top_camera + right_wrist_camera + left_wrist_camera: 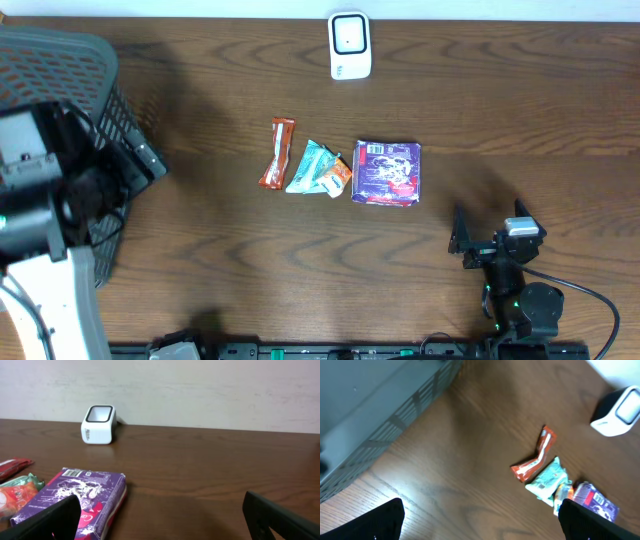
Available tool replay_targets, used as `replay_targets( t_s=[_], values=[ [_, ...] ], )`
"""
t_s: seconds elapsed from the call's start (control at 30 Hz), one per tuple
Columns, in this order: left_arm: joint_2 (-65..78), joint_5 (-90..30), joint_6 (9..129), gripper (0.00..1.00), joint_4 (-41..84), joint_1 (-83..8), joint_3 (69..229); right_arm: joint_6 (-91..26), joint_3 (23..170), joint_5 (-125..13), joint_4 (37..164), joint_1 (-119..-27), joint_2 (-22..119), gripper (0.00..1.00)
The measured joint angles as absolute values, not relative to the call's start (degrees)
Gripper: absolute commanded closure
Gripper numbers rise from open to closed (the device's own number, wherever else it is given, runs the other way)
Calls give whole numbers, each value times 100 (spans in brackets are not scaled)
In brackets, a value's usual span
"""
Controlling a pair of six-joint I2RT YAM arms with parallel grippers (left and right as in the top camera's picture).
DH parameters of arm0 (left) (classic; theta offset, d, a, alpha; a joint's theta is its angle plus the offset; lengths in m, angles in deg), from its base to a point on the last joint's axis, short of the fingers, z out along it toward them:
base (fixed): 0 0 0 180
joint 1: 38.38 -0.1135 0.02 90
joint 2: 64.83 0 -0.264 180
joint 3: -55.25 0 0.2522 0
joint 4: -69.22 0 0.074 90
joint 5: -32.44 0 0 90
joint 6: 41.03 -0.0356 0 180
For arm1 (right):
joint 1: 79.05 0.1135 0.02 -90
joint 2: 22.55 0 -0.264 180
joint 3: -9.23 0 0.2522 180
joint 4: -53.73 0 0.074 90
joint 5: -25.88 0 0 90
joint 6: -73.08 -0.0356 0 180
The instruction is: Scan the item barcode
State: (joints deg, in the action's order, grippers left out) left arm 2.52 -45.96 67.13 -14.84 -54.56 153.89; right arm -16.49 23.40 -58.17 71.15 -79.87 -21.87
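Right gripper (pixel 162 515) fingers wide apart, empty, low over table (pixel 210 470), just short of purple packet (pixel 75 497). Left gripper (pixel 480 527) likewise spread, holding nothing, near basket (pixel 380 405). Packet lies flat beside teal pouch (pixel 310 165) and orange bar (pixel 278 152); scanner (pixel 350 45) well apart at far edge. Risk: flat packet resists pinch, fingers shove it into neighbours; grip over printed code blocks read.
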Motion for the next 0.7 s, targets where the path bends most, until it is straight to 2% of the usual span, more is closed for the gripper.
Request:
replay_targets(
  t_s=[0.2,0.5,0.57,0.7],
  values=[
    [-463,-4640,6713,2,-1489,-5043,15389,-1649,2340,-5815,7111,-7987,-2187,1],
    [-734,-4636,6713,2,-1491,-3417,15389,-1658,2340,-5769,7034,-7987,-2187,1],
    [-747,-4633,6713,2,-1493,-3192,15389,-1813,2340,-5426,6840,-7987,-2187,1],
    [-769,-4633,6713,2,-1495,-3037,15389,-2560,2340,-3743,6757,-7987,-2187,1]
  ],
)
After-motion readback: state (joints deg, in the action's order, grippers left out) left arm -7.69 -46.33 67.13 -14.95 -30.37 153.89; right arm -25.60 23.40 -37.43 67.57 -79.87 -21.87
